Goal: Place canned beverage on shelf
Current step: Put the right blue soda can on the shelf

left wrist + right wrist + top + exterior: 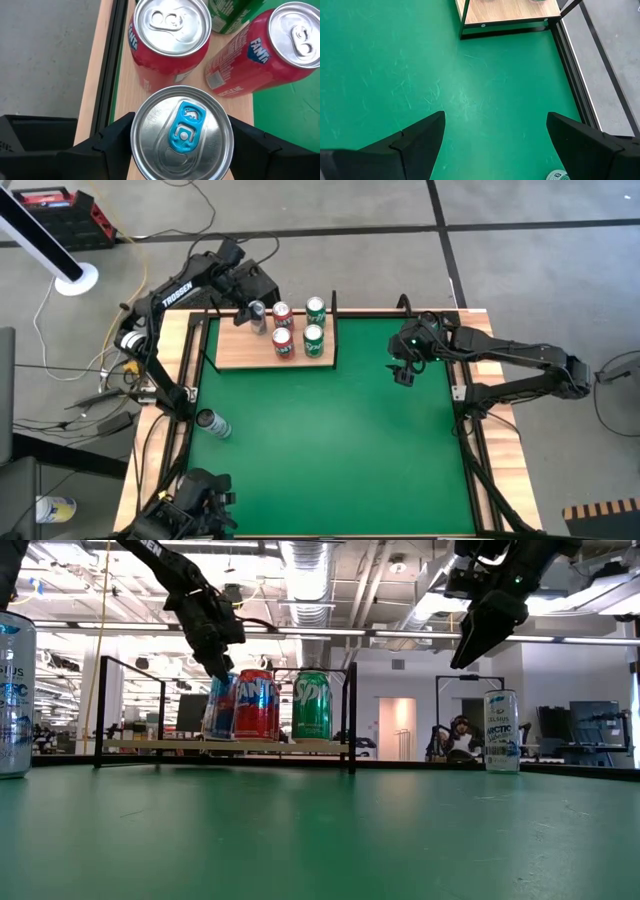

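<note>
While the left arm reaches over the far left corner of the green surface (340, 430), its hand (255, 308) pinches a silver can (258, 314), tilted, at the shelf (235, 350) beside two red cans (282, 315) and two green cans (314, 310). The right hand (403, 370) hovers spread above the surface, right of the shelf.

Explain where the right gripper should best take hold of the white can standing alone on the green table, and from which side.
Grip the white can across its round side wall, just below the rim, coming down from above. It stands upright with nothing beside it, and the right gripper hangs open higher up.
</note>
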